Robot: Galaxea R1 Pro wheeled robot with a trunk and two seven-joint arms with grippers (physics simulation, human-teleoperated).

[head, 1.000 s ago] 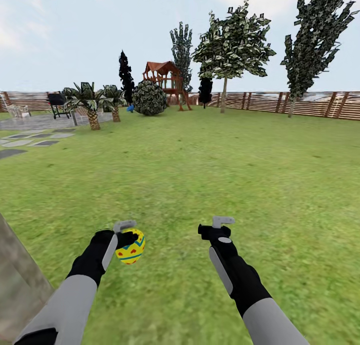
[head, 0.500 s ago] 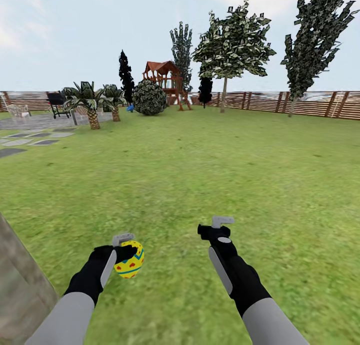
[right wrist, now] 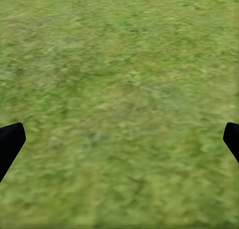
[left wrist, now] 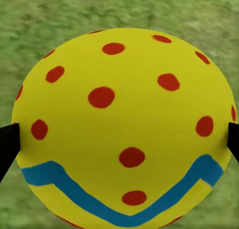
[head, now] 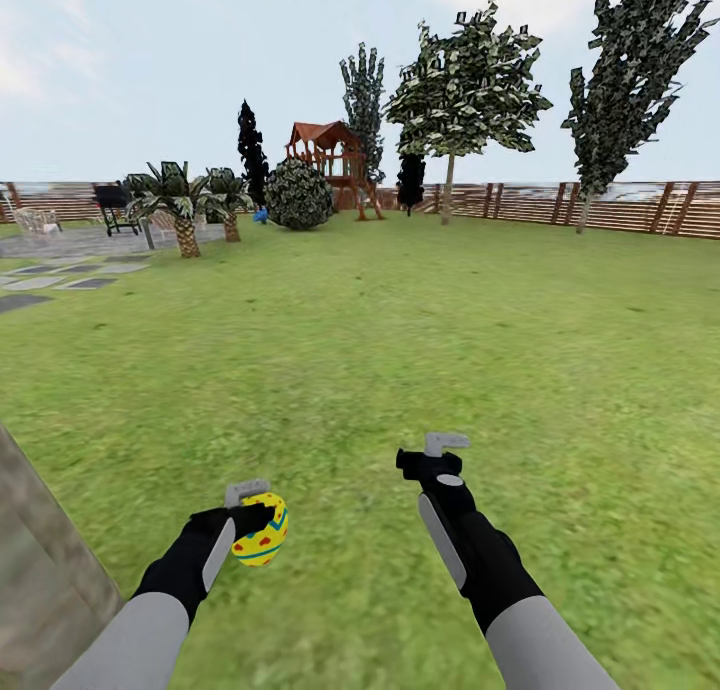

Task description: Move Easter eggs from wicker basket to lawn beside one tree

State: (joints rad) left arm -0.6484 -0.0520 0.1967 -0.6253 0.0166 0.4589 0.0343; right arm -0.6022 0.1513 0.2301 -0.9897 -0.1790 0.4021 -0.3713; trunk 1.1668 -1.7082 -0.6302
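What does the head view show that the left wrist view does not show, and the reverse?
Head view alone: the right gripper with nothing in it, the tree trunk beside the left arm, the fence and playset. Left wrist view alone: the egg close up, with each red dot and the blue zigzag band plain. Both: the left gripper shut on the egg, above the lawn.

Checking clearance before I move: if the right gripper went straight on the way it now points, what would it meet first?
Probably just the lawn. The right gripper is open with nothing between its fingers, and grass lies ahead; how far off is unclear.
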